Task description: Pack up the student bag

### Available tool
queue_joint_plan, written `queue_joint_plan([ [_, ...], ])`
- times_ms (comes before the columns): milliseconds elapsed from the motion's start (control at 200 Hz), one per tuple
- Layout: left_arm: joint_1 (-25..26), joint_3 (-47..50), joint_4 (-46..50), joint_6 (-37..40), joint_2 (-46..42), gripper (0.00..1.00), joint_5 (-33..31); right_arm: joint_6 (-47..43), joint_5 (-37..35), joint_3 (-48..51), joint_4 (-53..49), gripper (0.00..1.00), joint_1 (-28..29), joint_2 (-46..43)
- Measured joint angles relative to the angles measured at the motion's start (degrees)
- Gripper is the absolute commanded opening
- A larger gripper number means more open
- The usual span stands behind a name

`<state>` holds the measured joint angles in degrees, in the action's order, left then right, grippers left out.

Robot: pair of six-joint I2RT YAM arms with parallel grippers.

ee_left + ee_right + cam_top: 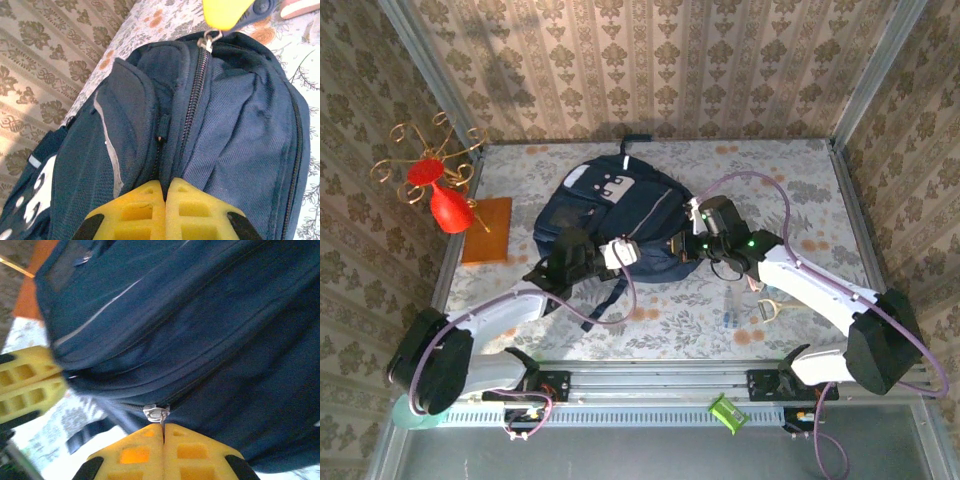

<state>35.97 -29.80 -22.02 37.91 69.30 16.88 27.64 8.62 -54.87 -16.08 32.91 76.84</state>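
Fabric of the student bag [610, 205] is caught at the tips of the left claw [165, 187], whose yellow fingers are pressed together beside the zip. At the zip's other end the right claw [163, 429] is also squeezed tight, pinching the silver zip pull [156, 413]. Both arms reach inward from the near edge: the left arm [500, 305] slants low to the right, and the right arm [820, 280] bends left. The bag lies flat mid-surface [790, 180], its handle toward the far wall.

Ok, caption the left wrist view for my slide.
Left claw pinches the navy backpack at its main zip while the right claw holds the zip pull.
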Motion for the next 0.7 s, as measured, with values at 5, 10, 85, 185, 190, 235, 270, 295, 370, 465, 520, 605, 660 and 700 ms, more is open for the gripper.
queue_joint_plan([
  [5, -0.1, 0.1, -0.1, -0.1, -0.1, 0.00, 0.1, -0.1, -0.3, -0.1, -0.1, 0.00, 0.0, 0.0],
  [10, -0.2, 0.1, -0.1, -0.2, -0.2, 0.00, 0.2, -0.2, -0.4, -0.1, -0.2, 0.00, 0.0, 0.0],
  [85, -1.8, 1.6, -0.9, -1.5, -1.7, 0.00, 1.7, -0.9, -1.3, -0.9, -0.7, 0.00, 0.0, 0.3],
  [185, -3.2, 2.6, -1.2, -3.1, -3.1, 0.00, 2.6, -1.5, -0.9, -1.6, -0.3, 0.00, 0.0, 1.2],
  [190, -3.3, 2.6, -1.2, -3.1, -3.1, 0.00, 2.6, -1.5, -0.9, -1.6, -0.3, 0.00, 0.0, 1.2],
  [235, -3.7, 2.7, -1.1, -3.7, -3.2, 0.05, 2.7, -2.0, -0.3, -1.7, 0.2, 0.00, -0.1, 1.6],
  [270, -3.8, 2.7, -0.9, -4.0, -3.2, 0.20, 2.7, -2.1, 0.3, -1.7, 0.5, 0.00, -0.2, 1.9],
  [295, -3.9, 2.7, -0.7, -4.3, -3.2, 0.30, 2.7, -2.2, 0.9, -1.7, 0.8, 0.00, -0.3, 2.0],
  [370, -4.3, 2.7, 0.0, -5.6, -3.4, 0.50, 2.8, -2.2, 2.5, -1.4, 1.4, 0.00, -0.6, 2.2],
  [465, -4.0, 2.7, 0.2, -6.8, -5.3, 0.60, 3.3, -2.2, 5.0, -0.1, 3.2, 0.00, -1.2, 2.7],
  [520, -2.8, 2.6, 0.2, -6.7, -6.6, 0.64, 3.3, -1.9, 6.6, 1.1, 4.9, 0.00, -1.3, 3.5],
  [605, 0.5, 1.2, 1.4, -5.8, -7.1, 0.65, 3.3, -1.4, 8.5, 3.1, 7.1, 0.00, -1.2, 4.7],
  [660, 2.6, -0.5, 2.9, -4.7, -6.1, 0.65, 3.3, -0.7, 9.5, 4.3, 8.3, 0.00, -1.2, 5.6],
  [700, 4.0, -2.3, 4.4, -3.5, -4.5, 0.65, 3.0, -0.2, 10.1, 5.0, 9.5, 0.00, -1.2, 6.2],
])
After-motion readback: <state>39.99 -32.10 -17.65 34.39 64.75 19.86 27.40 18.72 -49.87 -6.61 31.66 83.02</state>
